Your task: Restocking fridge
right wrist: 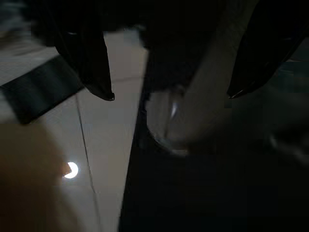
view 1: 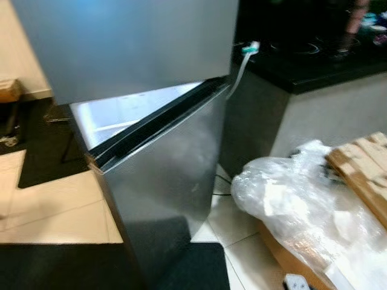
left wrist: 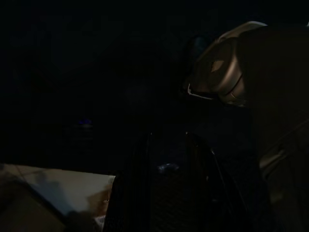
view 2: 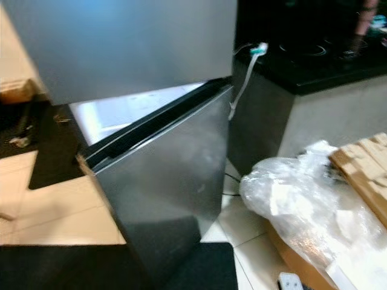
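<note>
A stainless steel fridge stands close in front of me. Its upper door (view 1: 133,42) looks closed, and the lower door (view 1: 169,181) stands ajar, with a bright strip of the inside (view 1: 121,115) showing above its black seal. In the dark left wrist view my left gripper (left wrist: 167,140) hangs low over a dark mat and pale floor tiles, its fingers a little apart with nothing between them. My right gripper (right wrist: 171,94) is open wide above the tiled floor. A blurred grey rounded shape (right wrist: 193,116) lies beyond its fingers; I cannot tell what it is.
A black counter (view 1: 314,54) on a grey base stands to the fridge's right, with a white strap (view 1: 245,57) hanging at its corner. A crumpled plastic sheet (view 1: 290,199) and wooden slats (view 1: 363,169) lie on a cardboard box at the right. Black mats (view 1: 42,151) cover the floor at the left.
</note>
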`<state>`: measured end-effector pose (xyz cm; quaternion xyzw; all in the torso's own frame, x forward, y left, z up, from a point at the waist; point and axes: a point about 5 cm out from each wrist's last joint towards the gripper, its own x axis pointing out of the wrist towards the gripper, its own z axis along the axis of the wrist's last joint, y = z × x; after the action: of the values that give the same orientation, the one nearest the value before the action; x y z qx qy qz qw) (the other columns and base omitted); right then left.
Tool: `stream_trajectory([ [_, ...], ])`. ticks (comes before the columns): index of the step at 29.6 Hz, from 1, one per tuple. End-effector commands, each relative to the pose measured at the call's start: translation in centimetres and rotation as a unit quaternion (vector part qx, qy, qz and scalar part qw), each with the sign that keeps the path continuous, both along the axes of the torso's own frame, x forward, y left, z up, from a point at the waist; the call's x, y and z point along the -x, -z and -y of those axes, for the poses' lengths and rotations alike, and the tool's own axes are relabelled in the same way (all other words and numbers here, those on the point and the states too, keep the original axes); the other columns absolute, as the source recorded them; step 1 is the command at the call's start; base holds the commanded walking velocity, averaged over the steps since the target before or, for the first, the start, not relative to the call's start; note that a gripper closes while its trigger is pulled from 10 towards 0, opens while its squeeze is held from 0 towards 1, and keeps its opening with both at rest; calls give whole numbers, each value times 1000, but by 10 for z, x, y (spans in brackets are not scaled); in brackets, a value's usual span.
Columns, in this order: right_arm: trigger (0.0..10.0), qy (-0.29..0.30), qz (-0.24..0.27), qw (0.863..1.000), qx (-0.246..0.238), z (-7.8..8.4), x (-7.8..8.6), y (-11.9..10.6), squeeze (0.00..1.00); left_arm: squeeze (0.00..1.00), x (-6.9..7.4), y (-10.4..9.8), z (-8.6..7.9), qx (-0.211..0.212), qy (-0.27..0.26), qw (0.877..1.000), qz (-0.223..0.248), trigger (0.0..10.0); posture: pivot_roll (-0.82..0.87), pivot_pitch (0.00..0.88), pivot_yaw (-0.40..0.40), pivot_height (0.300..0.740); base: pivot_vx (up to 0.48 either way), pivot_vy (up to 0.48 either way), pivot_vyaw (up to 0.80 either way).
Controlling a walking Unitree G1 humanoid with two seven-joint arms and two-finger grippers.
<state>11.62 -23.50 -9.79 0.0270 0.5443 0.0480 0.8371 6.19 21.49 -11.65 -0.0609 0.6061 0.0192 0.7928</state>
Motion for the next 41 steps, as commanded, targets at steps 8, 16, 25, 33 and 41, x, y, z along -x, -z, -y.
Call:
stream_trajectory([
  [8, 10000, -31, -27, 999, 27, -3, 13, 5, 0, 0, -5, -1, 1, -3, 9, 1000, 5, 10000, -59, 0, -5, 740, 0, 0, 752],
  [16, 10000, -37, -24, 998, 40, 0, 10, 4, 0, 0, -7, -1, 2, -2, 10, 1000, 7, 10000, -62, 0, -6, 740, 0, 0, 750],
  [25, 10000, -46, -25, 997, 59, 3, 11, 4, 0, 0, -6, 0, 2, -2, 12, 1000, 5, 10000, -59, 0, -11, 740, 0, 0, 344],
  [33, 10000, -50, -26, 997, 58, 4, 10, 3, 0, 0, -6, -1, 2, -3, 12, 1000, 6, 10000, -58, 0, -11, 740, 0, 0, 738],
  [41, 10000, -48, -25, 996, 71, 6, 9, 3, 0, 0, -6, -1, 2, -3, 13, 1000, 6, 10000, -59, 0, -10, 740, 0, 0, 609],
])
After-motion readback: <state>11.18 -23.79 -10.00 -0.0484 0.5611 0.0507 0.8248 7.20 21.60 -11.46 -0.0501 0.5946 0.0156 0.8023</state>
